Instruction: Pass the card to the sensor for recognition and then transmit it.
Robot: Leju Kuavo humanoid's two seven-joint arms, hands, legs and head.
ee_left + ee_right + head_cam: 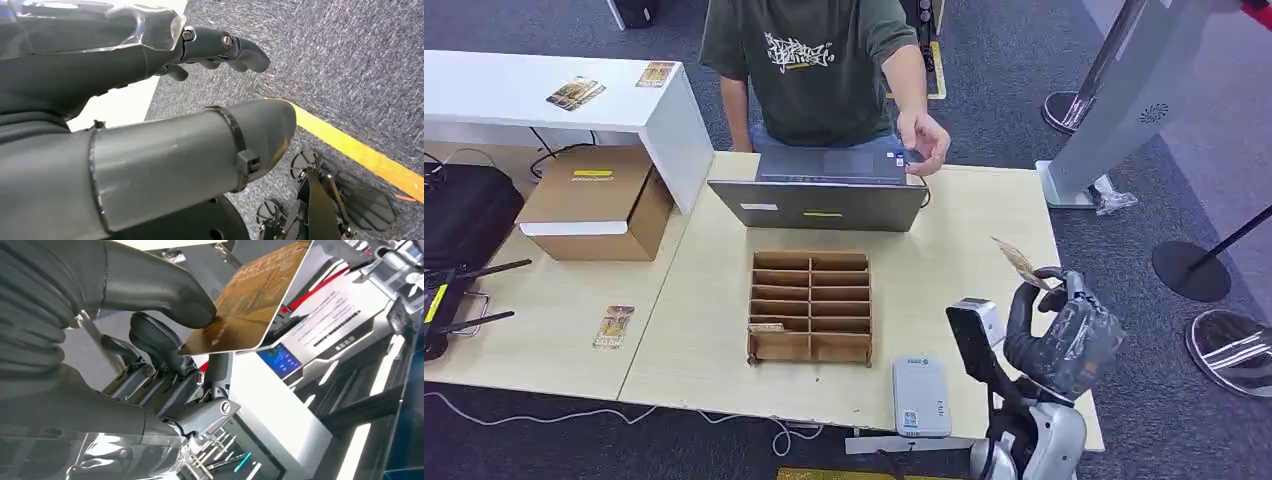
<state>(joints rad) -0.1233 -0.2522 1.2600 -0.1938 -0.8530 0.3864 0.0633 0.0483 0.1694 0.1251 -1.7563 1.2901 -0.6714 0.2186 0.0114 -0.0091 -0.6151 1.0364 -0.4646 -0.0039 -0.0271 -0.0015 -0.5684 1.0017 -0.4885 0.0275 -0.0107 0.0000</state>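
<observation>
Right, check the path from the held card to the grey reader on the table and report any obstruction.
Nothing visible blocks it. The right hand pinches the card above the table's right end; the grey reader lies lower left, near the front edge, with bare tabletop around it.

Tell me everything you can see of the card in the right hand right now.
The card is a thin, flat rectangle with rounded corners, golden-brown with a faint printed picture and pale lettering too blurred to read; it looks like glossy plastic. The right hand pinches it by one end between the thick thumb and darker fingers, the rest jutting free. In the head view it is held tilted above the table's right end, touching nothing else. It looks unbent.
</observation>
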